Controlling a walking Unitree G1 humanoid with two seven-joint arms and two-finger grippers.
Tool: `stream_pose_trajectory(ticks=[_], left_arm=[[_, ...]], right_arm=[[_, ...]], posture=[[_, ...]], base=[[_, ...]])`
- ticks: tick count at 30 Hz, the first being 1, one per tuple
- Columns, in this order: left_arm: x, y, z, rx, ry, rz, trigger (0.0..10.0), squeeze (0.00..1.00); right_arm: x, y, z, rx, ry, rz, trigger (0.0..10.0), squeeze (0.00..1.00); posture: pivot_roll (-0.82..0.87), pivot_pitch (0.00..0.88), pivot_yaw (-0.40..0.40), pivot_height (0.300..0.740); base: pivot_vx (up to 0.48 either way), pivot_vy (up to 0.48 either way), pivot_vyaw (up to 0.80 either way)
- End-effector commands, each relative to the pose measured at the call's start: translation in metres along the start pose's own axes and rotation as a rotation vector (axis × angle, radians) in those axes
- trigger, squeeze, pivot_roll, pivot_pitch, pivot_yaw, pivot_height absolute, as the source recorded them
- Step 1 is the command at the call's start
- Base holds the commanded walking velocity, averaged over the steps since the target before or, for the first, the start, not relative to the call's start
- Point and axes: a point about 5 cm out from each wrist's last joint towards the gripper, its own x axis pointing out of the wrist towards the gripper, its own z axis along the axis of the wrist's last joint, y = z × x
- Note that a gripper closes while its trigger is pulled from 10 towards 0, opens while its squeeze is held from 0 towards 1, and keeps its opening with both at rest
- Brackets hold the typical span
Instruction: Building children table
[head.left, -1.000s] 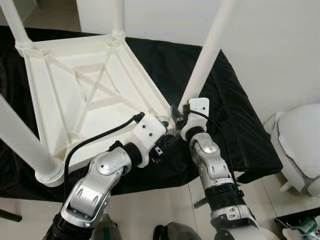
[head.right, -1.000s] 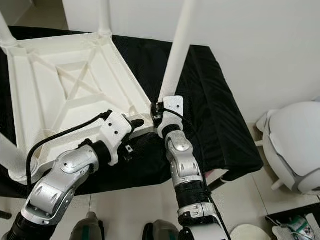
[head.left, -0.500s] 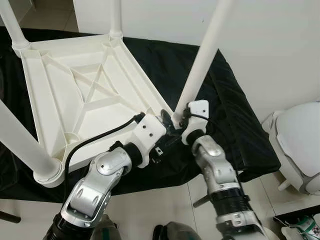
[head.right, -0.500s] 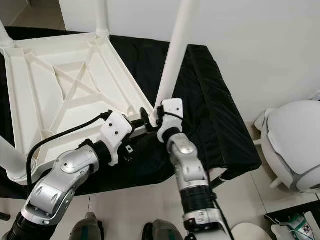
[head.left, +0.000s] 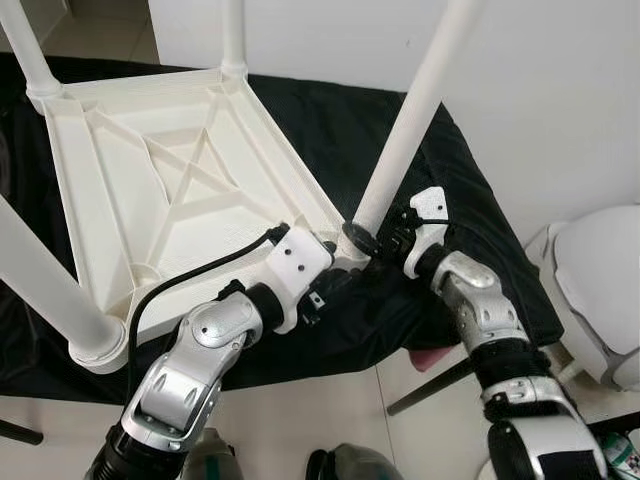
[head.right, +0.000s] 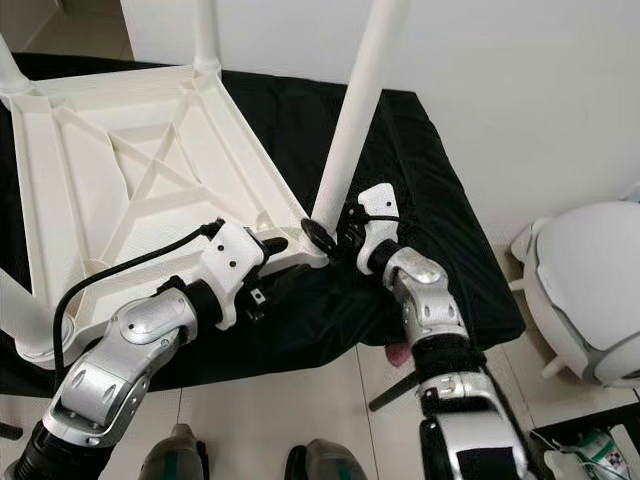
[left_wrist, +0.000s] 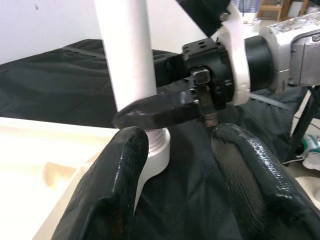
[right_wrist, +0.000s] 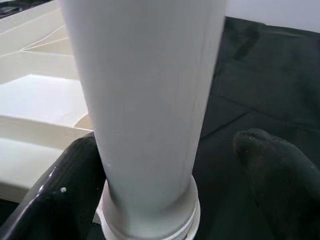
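The right claw sits at the foot of the near right leg, its fingers spread on either side of the post, one touching it, not clamped. The left claw is open just beside the same corner socket, holding nothing. The white children's table lies upside down on a black cloth over the worktop. All four legs stand in their corners, so only final seating and turning upright appear left.
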Motion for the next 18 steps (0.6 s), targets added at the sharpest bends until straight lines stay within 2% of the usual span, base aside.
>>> stream_pose_trajectory(ticks=[1,9,17,18], left_arm=[[0.001,0.0,0.002,0.01,-0.005,0.008,10.0,0.0],[0.0,0.002,0.003,0.013,-0.006,0.021,10.0,0.0],[0.0,0.002,0.004,0.011,-0.006,0.035,10.0,0.0],[-0.001,0.002,0.004,0.01,-0.006,0.038,10.0,0.0]], right_arm=[[0.002,0.0,-0.008,0.003,0.039,0.052,10.0,0.0],[0.024,0.017,-0.017,-0.013,0.066,0.131,10.0,0.0],[0.034,0.017,-0.013,-0.032,0.053,0.145,10.0,0.0],[0.034,0.016,-0.012,-0.032,0.053,0.144,2.9,0.0]], posture=[[0.02,0.0,-0.114,0.74],[0.04,0.0,-0.114,0.74],[0.06,0.0,-0.125,0.74],[0.06,0.0,-0.126,0.74]], base=[[0.0,0.0,0.0],[0.0,0.0,0.0],[0.0,0.0,0.0],[0.0,0.0,0.0]])
